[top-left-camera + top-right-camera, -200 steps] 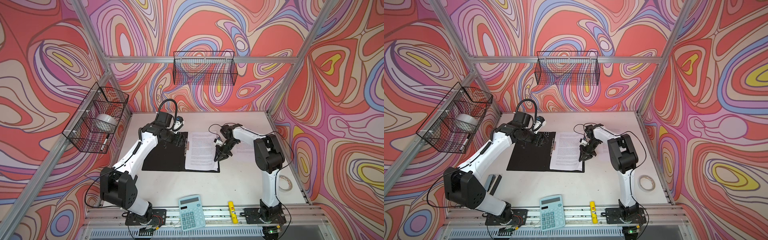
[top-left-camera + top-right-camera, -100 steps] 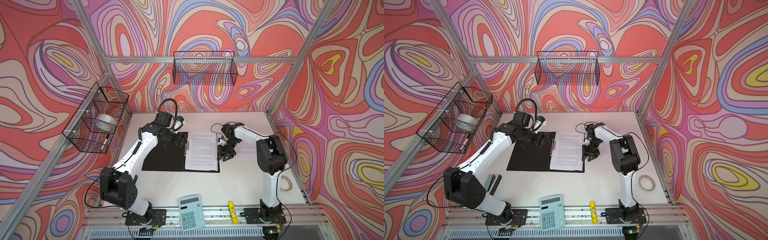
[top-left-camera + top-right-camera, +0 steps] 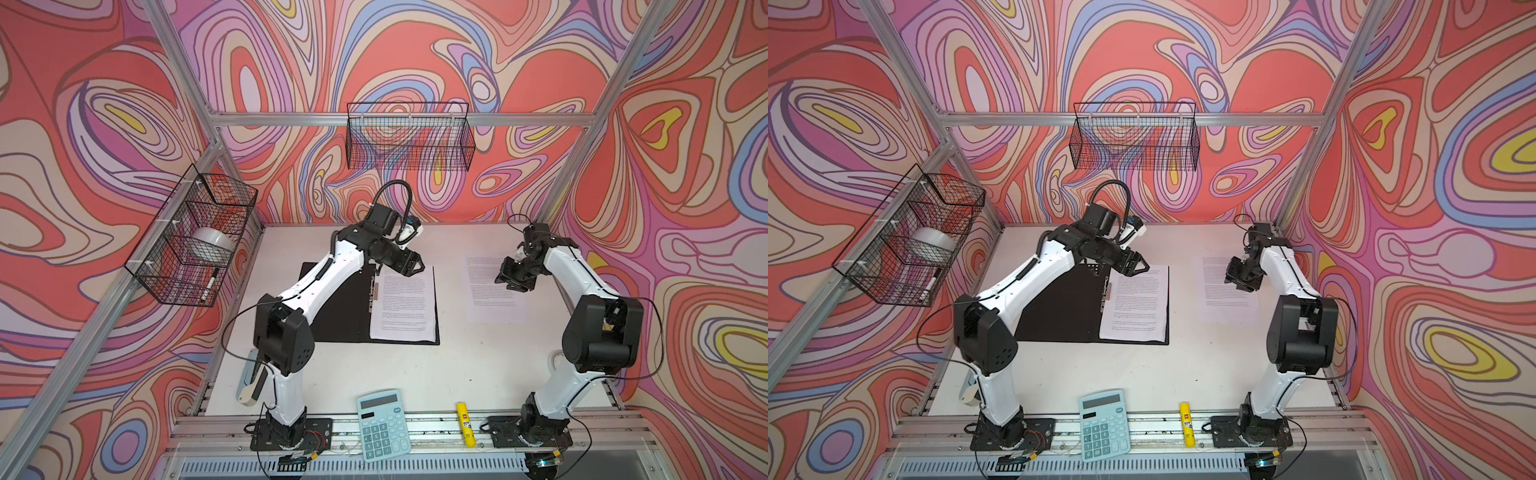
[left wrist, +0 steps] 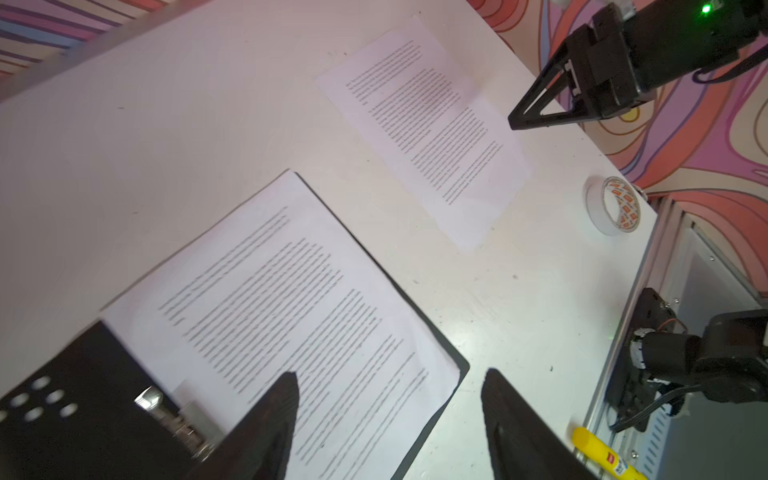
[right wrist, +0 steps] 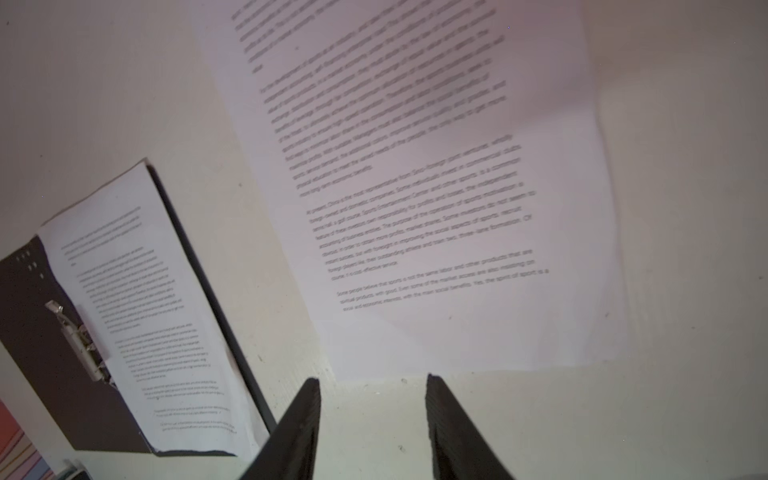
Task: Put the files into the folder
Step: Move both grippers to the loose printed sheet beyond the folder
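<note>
The folder point(image 3: 332, 307) lies open on the table, black inside up, with its metal clip bar point(image 5: 79, 345) at the spine. One printed sheet of the files point(image 3: 403, 303) lies on its right half. Another sheet point(image 3: 494, 286) lies loose on the table to the right, also seen in the right wrist view point(image 5: 415, 187). My left gripper point(image 3: 409, 266) hovers open and empty over the far end of the sheet in the folder point(image 4: 291, 311). My right gripper point(image 3: 509, 278) hangs open and empty over the loose sheet's near right part.
A pale blue calculator point(image 3: 384, 424) and a yellow glue stick point(image 3: 465, 424) lie on the front rail. A tape roll point(image 4: 615, 205) sits near the table's right edge. Wire baskets hang on the back wall point(image 3: 409, 141) and left wall point(image 3: 191, 241).
My right gripper has opened wider, left the right edge of the sheet in the folder and moved right over the loose sheet. My left gripper has shifted right from the clip bar.
</note>
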Available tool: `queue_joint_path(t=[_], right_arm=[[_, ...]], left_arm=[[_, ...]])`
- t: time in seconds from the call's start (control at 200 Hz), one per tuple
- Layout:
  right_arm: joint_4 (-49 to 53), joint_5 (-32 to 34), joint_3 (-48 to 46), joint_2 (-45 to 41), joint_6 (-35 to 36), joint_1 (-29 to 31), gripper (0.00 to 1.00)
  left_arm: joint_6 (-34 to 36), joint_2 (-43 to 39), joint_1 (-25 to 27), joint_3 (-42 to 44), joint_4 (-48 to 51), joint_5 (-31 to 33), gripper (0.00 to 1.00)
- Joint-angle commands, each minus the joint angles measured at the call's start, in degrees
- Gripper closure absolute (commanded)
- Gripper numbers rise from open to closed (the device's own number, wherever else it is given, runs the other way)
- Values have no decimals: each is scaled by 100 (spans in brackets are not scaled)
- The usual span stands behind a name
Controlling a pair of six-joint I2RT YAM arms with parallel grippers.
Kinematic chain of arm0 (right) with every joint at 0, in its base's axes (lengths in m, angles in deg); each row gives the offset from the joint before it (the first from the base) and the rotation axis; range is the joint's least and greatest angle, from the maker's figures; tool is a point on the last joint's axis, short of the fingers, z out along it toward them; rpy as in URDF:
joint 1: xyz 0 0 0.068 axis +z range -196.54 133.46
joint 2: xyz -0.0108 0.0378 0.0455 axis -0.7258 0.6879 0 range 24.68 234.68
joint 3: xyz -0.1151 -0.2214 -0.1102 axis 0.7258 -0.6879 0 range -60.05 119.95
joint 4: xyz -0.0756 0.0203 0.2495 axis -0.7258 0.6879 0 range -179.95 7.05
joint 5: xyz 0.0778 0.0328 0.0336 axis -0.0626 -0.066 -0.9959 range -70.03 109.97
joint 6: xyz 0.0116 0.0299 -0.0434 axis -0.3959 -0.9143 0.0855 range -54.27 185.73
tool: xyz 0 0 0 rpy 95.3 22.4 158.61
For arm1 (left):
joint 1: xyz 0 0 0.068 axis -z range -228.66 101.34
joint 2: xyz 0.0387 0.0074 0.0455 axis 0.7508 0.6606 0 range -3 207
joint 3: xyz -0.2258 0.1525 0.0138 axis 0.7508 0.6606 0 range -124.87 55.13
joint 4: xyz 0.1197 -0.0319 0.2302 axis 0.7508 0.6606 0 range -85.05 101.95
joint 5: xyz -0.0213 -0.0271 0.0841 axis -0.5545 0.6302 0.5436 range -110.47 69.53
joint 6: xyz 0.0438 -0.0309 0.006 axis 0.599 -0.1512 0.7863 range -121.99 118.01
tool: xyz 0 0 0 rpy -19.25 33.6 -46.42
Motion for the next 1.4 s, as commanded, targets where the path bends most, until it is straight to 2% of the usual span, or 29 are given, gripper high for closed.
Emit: queue_joint_path(t=[0.0,0.22,0.546,0.972,1.392], right_arm=[[-512,395,-183,58,-231,-308,55],[-1019,668,-493,202,-321,-689,55],[-1478,680,-718,681,-265,-1244,53],[-1570,334,-601,1191,38,-1313,53],[-1300,-786,-959,994,210,-1274,55]], left_arm=[[-498,772,191,-637,306,-366,30],[-1020,2247,562,-1960,645,-629,30],[-1186,3103,891,-2373,459,-725,29],[-1399,3584,1075,-2801,362,-696,28],[-1504,3808,1077,-2902,308,-670,28]])
